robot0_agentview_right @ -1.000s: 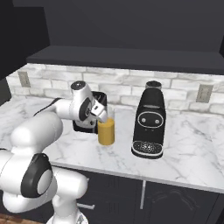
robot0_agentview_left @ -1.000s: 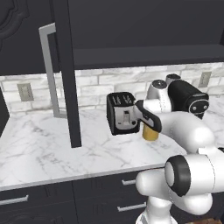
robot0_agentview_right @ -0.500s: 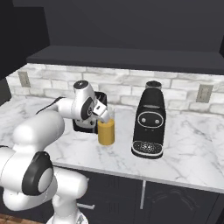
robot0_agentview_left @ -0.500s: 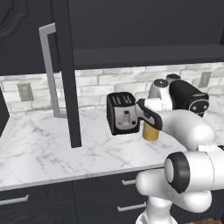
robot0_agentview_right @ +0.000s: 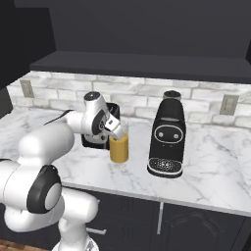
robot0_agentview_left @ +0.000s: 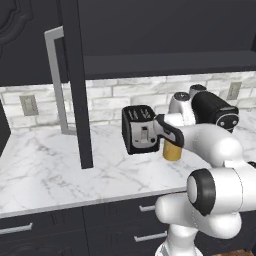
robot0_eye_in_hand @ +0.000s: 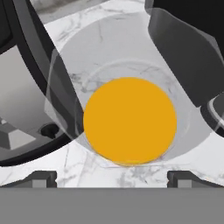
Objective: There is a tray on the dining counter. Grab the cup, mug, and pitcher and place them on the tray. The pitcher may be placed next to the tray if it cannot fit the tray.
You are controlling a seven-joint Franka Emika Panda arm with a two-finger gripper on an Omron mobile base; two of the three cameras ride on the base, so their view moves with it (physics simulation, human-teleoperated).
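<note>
The gripper (robot0_eye_in_hand: 112, 179) is hanging with its jaws wide apart and holding nothing, directly above the pitcher (robot0_agentview_right: 118, 148), which is standing on the marble worktop (robot0_agentview_right: 206, 171) between the toaster (robot0_agentview_left: 139, 129) and the coffee machine (robot0_agentview_right: 167, 138). Judging from this, nothing is being carried yet, so all three vessels are waiting for delivery. Against the earlier frames, the hand is sitting slightly closer over the pitcher's mouth; the pitcher is standing where it stood.

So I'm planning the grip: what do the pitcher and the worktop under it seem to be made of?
The pitcher looks like clear, glossy glass: the orange juice and the marble show through its wall in the hand view. The worktop looks like polished white marble with grey veins, probably hard and smooth. Being rendered, both are only as they look.
</note>
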